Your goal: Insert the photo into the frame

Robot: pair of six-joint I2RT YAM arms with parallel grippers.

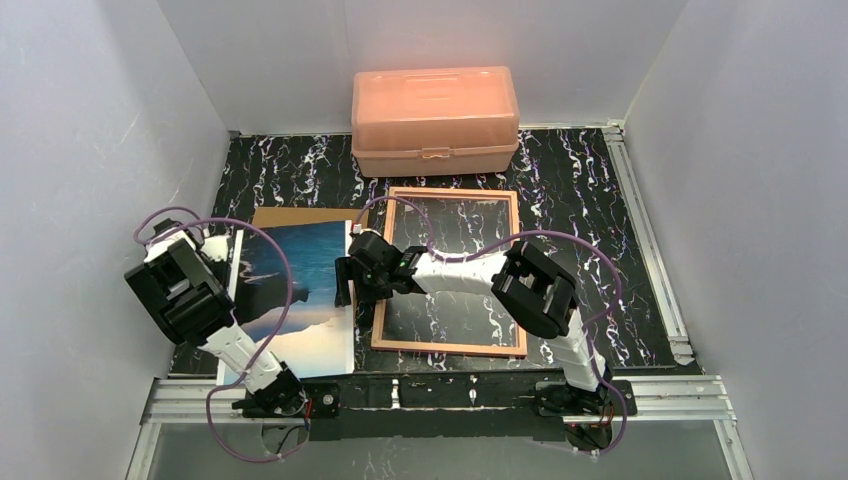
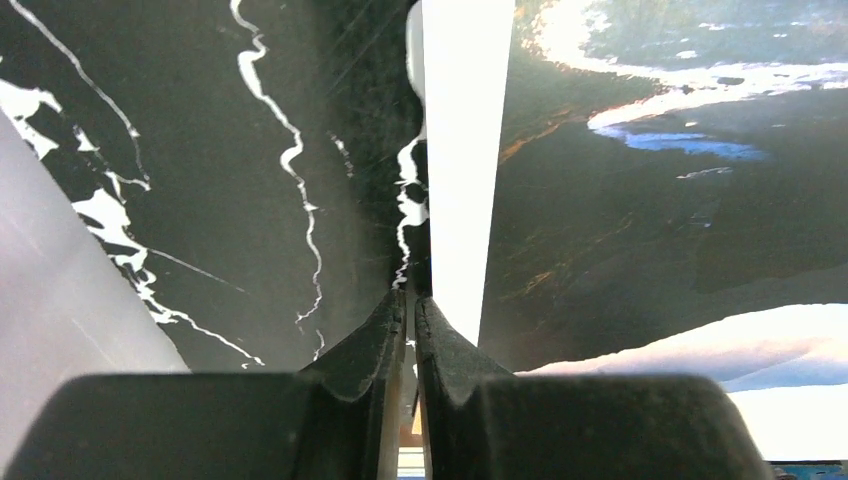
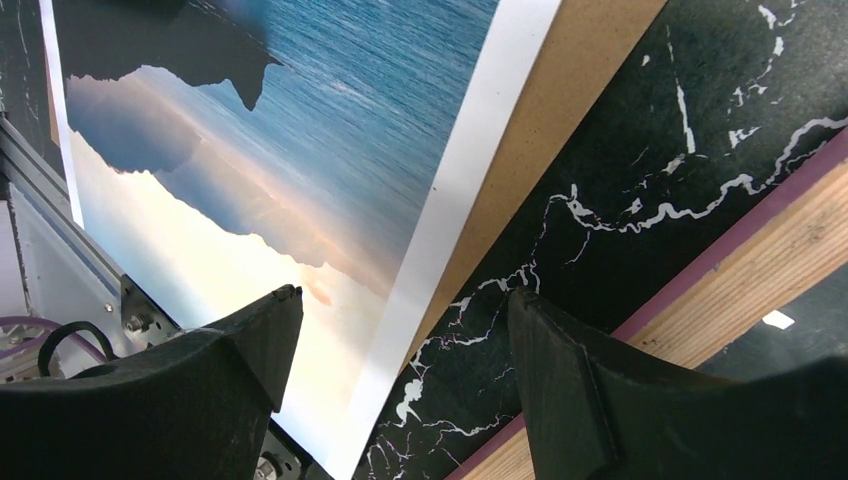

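1. top view: bright, even diffuse light from above. plain white enclosure walls (image 1: 90,150) read faintly grey-blue, and shadows under the arms are soft.
2. translucent salmon-pink plastic lidded box (image 1: 435,105) looks washed out on its lid.
3. left wrist view: harsh contrast. white border of the large rectangular paper photo of sea and sky (image 2: 650,200) is blown out and its dark areas are murky. black left gripper (image 2: 410,305) sits close to the lens, soft and underexposed.
4. right wrist view: print sharp and well lit. black right gripper (image 3: 402,300) slightly blurred at the bottom edge.

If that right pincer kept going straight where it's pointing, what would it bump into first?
Probably the white-bordered edge of the photo, lying on the brown board; the open right pincer straddles that edge. Depth is hard to judge.
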